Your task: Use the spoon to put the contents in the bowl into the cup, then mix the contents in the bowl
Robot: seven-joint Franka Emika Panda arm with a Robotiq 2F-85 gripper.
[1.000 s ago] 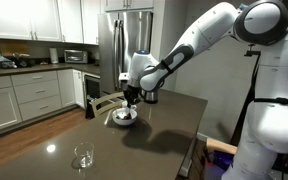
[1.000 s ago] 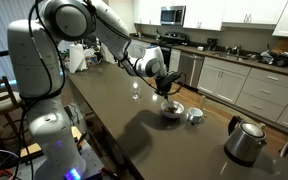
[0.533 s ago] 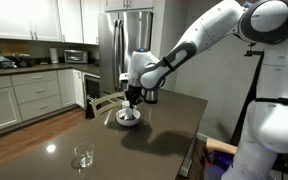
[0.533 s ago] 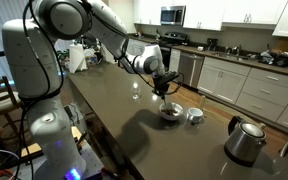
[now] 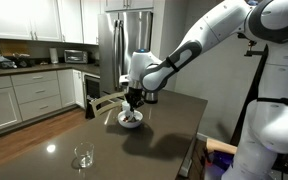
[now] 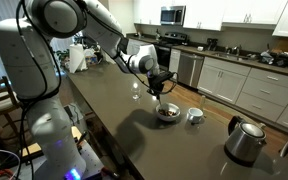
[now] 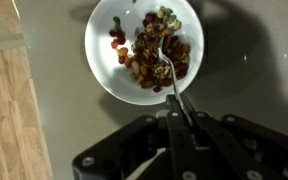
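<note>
Pincer (image 7: pixel 184 126): pressed together on the spoon (image 7: pixel 175 93) handle, gripped from above so that the spoon's working end reaches down into the heap. The spoon tip sits among the contents (image 7: pixel 144 50), right of centre in the bowl (image 7: pixel 96 45); I judge this a scooping or stirring position. The contents lie heaped in the bowl, so the transfer looks unfinished. The cup (image 6: pixel 194 115) stands just beside the bowl on the table (image 6: pixel 104 120), close enough for a short carry; its fill cannot be told. Arm: it reaches out over the table with the forearm sloping down, and the pincer points down at a slight tilt above the bowl's edge in both exterior views.
</note>
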